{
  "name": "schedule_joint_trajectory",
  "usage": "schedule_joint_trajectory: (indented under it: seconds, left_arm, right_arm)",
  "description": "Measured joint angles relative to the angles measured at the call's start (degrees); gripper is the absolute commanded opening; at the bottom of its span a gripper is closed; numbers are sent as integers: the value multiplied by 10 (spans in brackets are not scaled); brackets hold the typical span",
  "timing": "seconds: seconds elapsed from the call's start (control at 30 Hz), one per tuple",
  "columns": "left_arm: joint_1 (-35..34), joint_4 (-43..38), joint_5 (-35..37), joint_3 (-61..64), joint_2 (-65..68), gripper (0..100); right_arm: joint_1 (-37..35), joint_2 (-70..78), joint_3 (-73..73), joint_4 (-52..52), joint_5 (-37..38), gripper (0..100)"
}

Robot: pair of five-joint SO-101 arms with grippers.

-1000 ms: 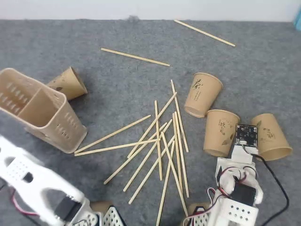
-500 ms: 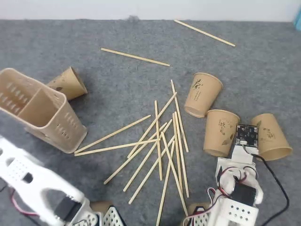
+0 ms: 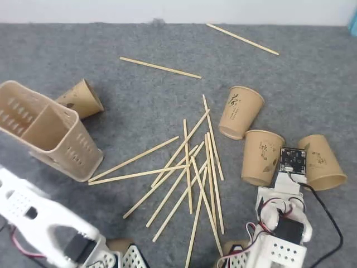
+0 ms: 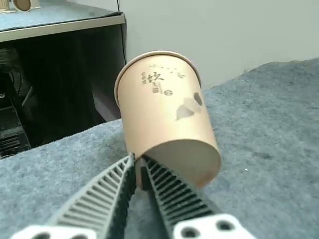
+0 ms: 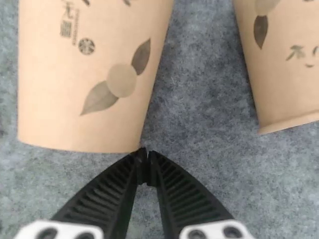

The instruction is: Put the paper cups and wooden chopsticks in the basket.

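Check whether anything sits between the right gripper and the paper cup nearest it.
Nothing visible does. The right gripper, fingers shut, has its tips at the rim of the nearest paper cup, almost touching it, with grey carpet beside them. A second cup lies apart to one side.

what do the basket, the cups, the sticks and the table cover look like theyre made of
Basket: probably moulded plastic, beige and matte, judging by the slotted walls and thin, even rim.
Paper cups: brown kraft-looking paper, matte, with printed leaf marks.
Chopsticks: pale bare wood, possibly bamboo, with no visible sheen.
Table cover: grey felt or short-pile carpet, with a fuzzy, speckled surface.
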Motion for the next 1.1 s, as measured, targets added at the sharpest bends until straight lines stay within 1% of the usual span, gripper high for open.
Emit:
schedule_joint_trajectory:
  seconds: [0.47,0.63,0.77,0.9,0.97,1.1]
  left_arm:
    - [-1,-4,2,-6,0,12]
    - [-11,-4,32,-39,0,12]
    - [-17,-2,35,-68,0,13]
    - [-23,25,35,-101,0,17]
    - [-29,30,35,-113,0,46]
    - [-40,33,36,-122,0,145]
  right_arm:
    - [0,0,0,0,0,8]
    - [0,0,0,0,0,8]
    - [0,0,0,0,0,8]
    - [0,0,0,0,0,8]
    - [0,0,0,0,0,8]
    - [0,0,0,0,0,8]
